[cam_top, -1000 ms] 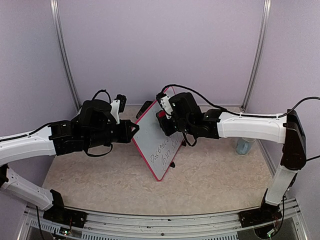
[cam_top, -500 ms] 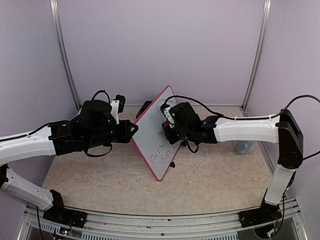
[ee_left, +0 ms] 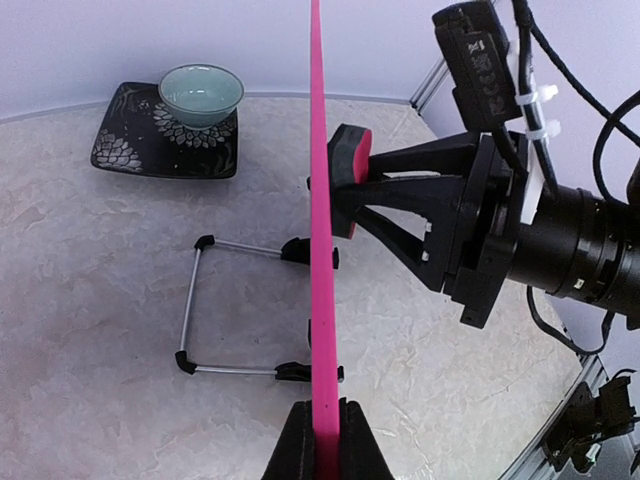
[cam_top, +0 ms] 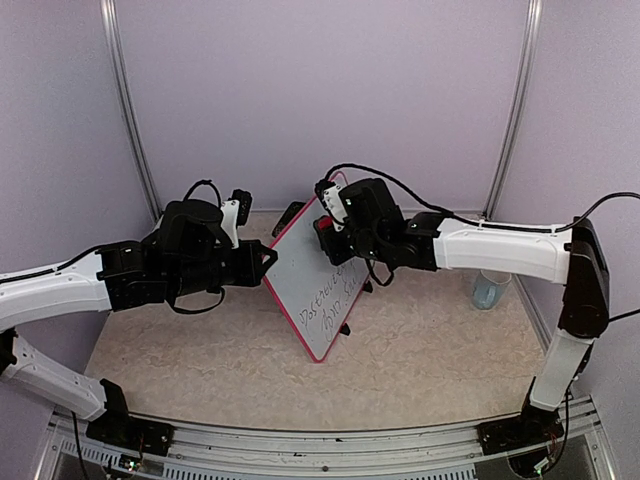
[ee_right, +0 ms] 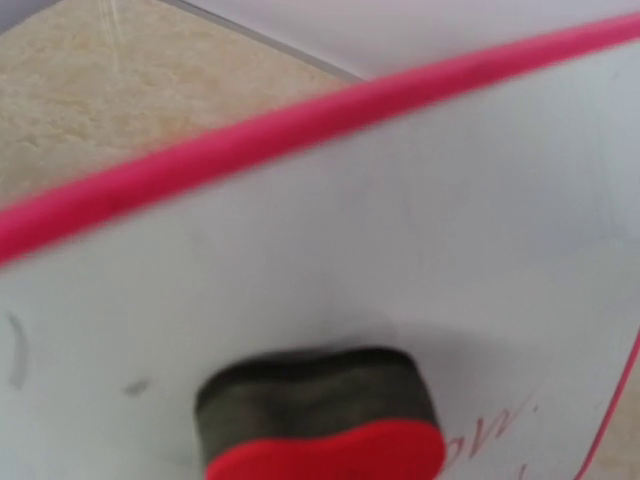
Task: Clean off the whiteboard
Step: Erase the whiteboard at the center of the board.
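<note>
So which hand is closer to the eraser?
Right. The right hand holds the eraser against the whiteboard; the left hand clamps the whiteboard's edge, apart from the eraser.

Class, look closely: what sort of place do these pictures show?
Likely a robot test booth: plain lilac walls, metal corner rails, two arms bolted at the table edge, a whiteboard between them.
</note>
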Tool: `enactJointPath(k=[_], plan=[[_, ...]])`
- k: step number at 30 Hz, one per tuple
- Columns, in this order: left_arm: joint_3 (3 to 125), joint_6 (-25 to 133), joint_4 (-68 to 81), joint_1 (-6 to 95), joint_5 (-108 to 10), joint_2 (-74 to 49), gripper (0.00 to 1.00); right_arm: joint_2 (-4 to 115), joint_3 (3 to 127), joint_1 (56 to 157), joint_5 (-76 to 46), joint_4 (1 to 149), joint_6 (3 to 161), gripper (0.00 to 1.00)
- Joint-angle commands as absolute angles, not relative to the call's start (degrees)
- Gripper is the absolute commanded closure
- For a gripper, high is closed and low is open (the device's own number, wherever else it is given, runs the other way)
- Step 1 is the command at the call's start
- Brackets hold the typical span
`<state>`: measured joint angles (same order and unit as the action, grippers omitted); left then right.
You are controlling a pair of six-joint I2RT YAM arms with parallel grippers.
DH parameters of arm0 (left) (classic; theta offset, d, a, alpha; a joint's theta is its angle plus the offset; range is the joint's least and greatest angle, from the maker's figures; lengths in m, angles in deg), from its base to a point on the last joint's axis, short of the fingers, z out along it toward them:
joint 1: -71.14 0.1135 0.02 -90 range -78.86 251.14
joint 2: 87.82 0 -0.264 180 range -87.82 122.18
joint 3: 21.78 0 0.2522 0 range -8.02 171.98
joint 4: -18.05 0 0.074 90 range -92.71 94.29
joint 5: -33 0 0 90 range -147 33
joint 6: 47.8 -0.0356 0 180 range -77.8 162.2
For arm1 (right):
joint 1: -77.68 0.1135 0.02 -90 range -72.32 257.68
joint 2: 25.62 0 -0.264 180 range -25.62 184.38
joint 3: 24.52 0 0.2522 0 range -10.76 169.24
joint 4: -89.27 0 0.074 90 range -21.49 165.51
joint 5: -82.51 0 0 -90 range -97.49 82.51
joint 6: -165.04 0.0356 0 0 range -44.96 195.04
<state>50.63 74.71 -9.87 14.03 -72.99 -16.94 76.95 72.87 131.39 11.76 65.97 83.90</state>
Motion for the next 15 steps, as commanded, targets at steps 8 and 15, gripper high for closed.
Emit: enactJointPath(k=[8,15], plan=[[51.06,72.69,-10.64,12.87,-68.96,-16.99,1.00,82.49,68.71,130.59,13.10,66.92,85.40,0.75],[50.95,72.79,-10.39,12.87,-68.88,-16.75,1.00,78.04,70.28,130.83,10.20,66.74,85.21,0.75]])
